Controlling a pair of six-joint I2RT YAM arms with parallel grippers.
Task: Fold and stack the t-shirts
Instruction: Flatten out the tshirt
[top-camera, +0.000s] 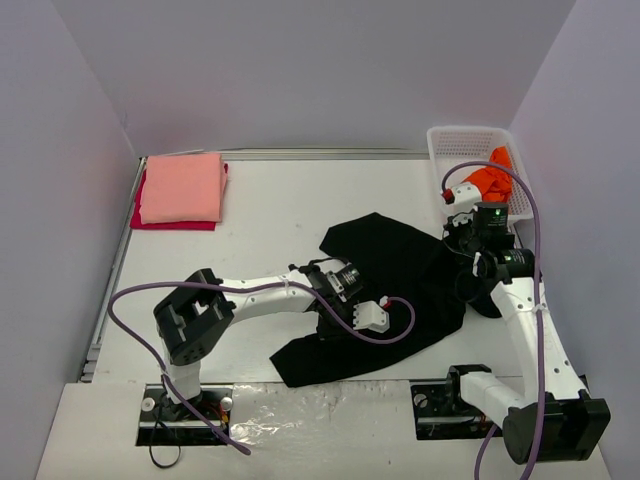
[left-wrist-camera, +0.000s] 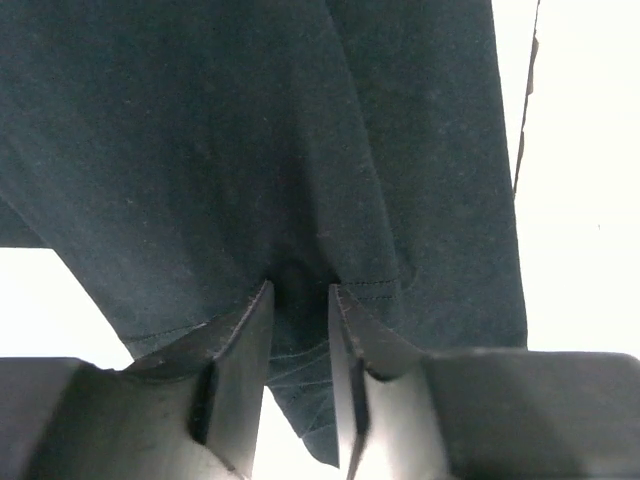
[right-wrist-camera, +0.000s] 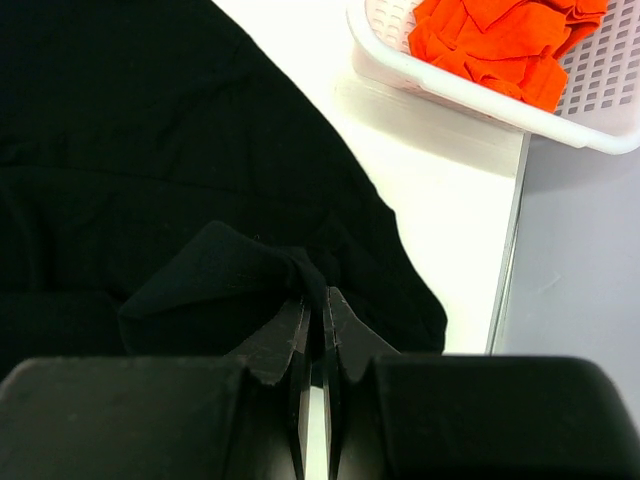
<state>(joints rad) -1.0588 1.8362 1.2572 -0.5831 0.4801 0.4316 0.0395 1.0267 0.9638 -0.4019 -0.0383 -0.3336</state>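
Black shirt (top-camera: 400, 275), rumpled, partly gripped.
Right gripper (right-wrist-camera: 315, 305) pinches a raised fold; left gripper (left-wrist-camera: 300, 295) straddles the hem, grip unclear.

Our arms: white links (top-camera: 265, 292), black joints (top-camera: 190, 325), purple cables (top-camera: 160, 286) on both; black wedge fingers (left-wrist-camera: 240, 340); green light (top-camera: 497, 212) on right wrist.

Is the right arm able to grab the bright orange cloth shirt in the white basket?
Probably, though not yet. The bright orange shirt lies uncovered in the white mesh basket beyond the right arm, but its jaws are shut on the big black cloth shirt.
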